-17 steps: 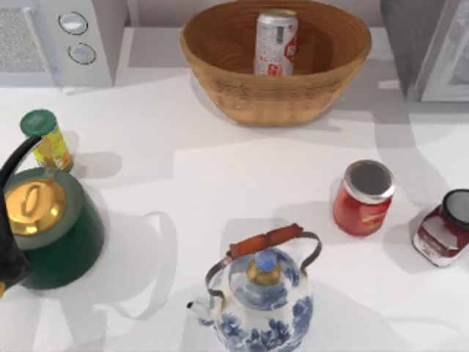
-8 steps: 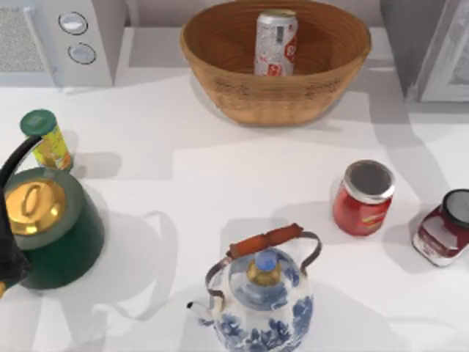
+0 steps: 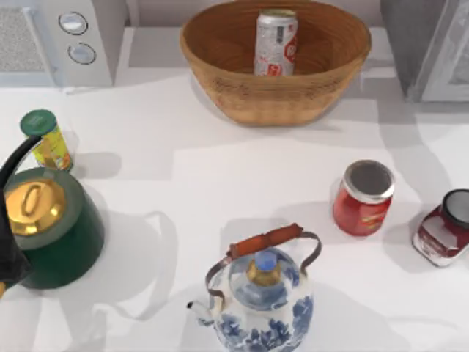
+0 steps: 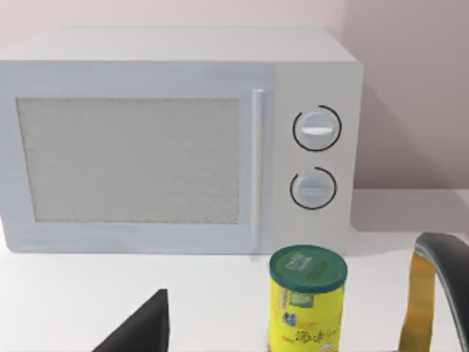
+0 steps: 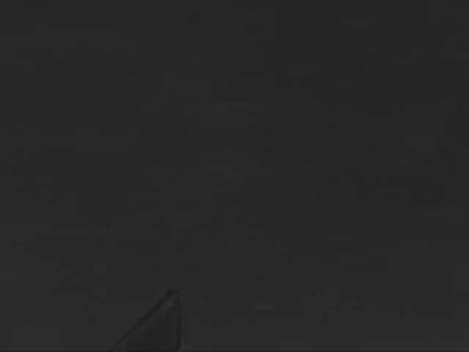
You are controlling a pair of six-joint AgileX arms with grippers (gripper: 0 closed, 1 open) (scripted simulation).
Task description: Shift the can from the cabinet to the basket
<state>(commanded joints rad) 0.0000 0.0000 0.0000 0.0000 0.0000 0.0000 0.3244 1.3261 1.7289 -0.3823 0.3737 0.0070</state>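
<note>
The can [image 3: 275, 42], silver-white with red marks, stands upright inside the woven basket [image 3: 220, 81] at the back middle of the table. No gripper touches it. The grey cabinet [image 3: 410, 44] with its pale door panel [image 3: 451, 66] sits at the back right corner. My left arm is parked at the near left; a dark tip of the left gripper [image 4: 146, 330] faces the microwave and the yellow canister. The right wrist view is dark.
A white microwave [image 3: 88, 37] fills the back left, with a yellow green-capped canister [image 3: 45, 139] in front of it. A green kettle [image 3: 51, 227] sits near left, a blue-white teapot [image 3: 260, 293] near middle, and a red jar [image 3: 363, 198] and a dark red jar [image 3: 443, 227] at right.
A shadow on the table beside the cabinet has shifted slightly. The can, the basket and the other objects have stayed put.
</note>
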